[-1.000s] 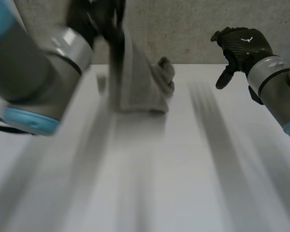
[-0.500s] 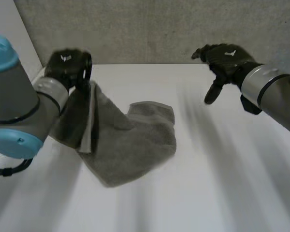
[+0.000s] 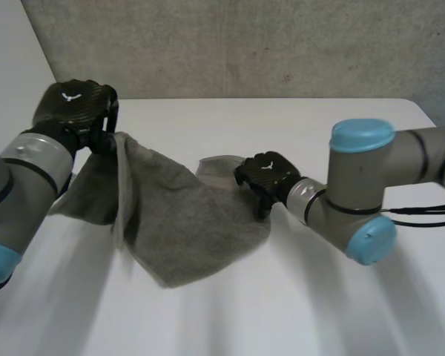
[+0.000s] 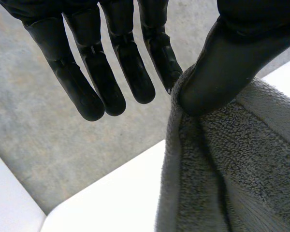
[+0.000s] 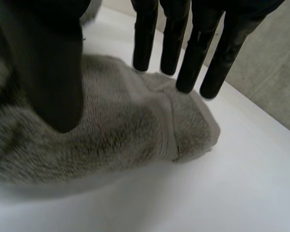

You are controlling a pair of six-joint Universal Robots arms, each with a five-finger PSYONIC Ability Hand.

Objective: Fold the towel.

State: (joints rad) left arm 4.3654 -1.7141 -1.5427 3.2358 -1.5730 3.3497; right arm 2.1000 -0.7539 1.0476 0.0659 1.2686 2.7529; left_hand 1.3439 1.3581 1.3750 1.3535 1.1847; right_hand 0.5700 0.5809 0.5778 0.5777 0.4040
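**Risk 1.** The left hand (image 3: 74, 111) has the towel (image 3: 185, 222) in a slim pinch only. Its thumb (image 4: 222, 67) presses an edge fold against the nearest finger, and the other fingers (image 4: 70, 77) stand straight and clear. In my judgement a quick pull could slip the cloth free and drop the raised side onto the table (image 3: 319, 311) in a heap.

**Risk 2.** The right hand (image 3: 265, 176) is open and grips nothing, its fingers straight above the bunched far corner. If it closes on the doubled layers there, the fold would likely come out crooked.

**Position.** The towel hangs from the left hand at the table's left rear and slopes down, with its lower part lying on the table's middle. Its rumpled right corner lies directly beneath the right hand's fingertips (image 5: 142, 60). Contact there cannot be confirmed.
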